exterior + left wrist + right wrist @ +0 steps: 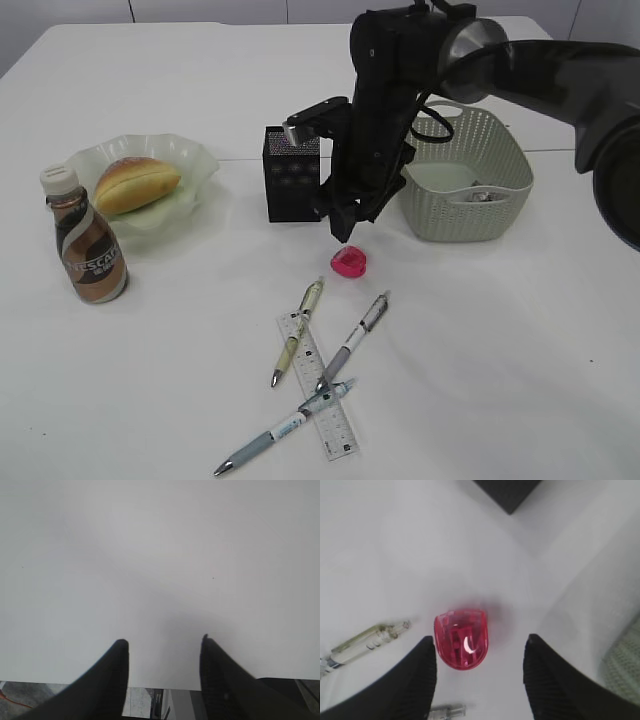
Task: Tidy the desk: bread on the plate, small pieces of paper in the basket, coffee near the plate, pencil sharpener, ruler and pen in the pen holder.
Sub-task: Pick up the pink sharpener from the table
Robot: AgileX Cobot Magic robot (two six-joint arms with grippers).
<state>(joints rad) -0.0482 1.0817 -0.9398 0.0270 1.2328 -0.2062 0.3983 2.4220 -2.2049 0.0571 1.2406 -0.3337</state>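
Pink translucent pencil sharpener [461, 638] is seen flat on the white counter [480, 340], just near of the pen holder [292, 175]; directly above it, the right end effector [479, 652] is held spread, fingers apart.

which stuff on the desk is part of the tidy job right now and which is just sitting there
In the job:
- pink pencil sharpener, below the open right gripper fingers
- black pen holder
- three pens
- ruler

Already placed or idle:
- bread on plate
- coffee bottle beside plate
- basket
- left gripper, over bare table
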